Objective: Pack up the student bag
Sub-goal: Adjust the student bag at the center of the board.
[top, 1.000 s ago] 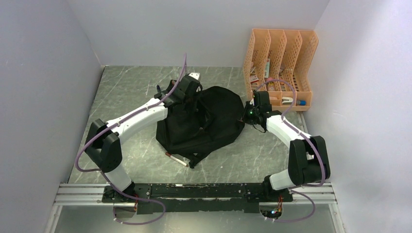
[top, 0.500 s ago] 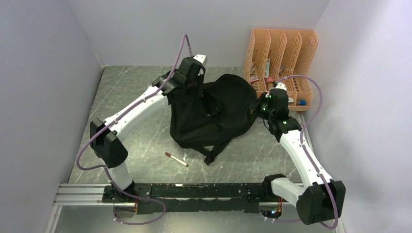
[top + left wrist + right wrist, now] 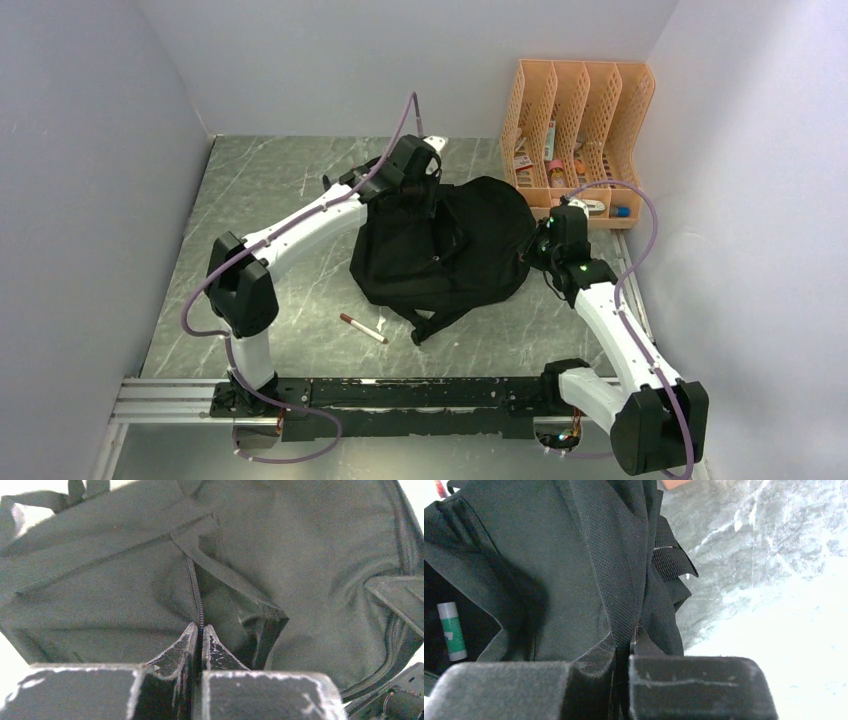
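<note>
Student bag [image 3: 440, 250] with green-white tube [image 3: 451, 632] inside

Soft even light up top; wrist views wash the student bag [image 3: 300, 555] grey and blow the table [image 3: 784, 645] white.

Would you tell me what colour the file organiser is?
The file organiser is orange, clearest in the top view.

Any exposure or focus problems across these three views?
Top external: evenly lit and sharp, though the student bag reads as a nearly featureless black mass. Left wrist: corners blown white, fabric washed grey-green. Right wrist: table burnt out to white at lower right.
</note>
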### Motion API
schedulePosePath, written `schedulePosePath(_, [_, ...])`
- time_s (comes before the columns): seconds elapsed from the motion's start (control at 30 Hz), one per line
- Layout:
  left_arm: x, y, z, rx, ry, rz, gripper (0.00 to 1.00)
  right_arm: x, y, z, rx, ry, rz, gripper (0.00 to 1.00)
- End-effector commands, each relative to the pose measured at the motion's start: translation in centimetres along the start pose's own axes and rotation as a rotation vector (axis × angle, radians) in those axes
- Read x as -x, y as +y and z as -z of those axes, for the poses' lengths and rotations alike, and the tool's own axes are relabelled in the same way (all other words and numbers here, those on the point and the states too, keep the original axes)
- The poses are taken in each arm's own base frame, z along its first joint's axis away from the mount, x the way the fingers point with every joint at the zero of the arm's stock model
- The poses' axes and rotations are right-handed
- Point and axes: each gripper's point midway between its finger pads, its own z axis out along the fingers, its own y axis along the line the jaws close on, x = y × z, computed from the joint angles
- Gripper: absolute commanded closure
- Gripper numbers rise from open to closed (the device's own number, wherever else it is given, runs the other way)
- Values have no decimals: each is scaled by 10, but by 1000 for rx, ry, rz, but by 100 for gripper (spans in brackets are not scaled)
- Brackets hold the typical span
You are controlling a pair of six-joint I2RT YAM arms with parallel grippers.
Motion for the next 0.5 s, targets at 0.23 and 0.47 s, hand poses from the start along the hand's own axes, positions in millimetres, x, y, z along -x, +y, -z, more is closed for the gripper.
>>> schedulePosePath(0.23, [-13, 13, -13, -27, -8, 31, 95, 8, 6, 4, 20, -10, 11, 86])
schedulePosePath(0.47, [-5, 18, -8, -37, -30, 23, 92, 42, 8, 24, 2, -147, 8, 59])
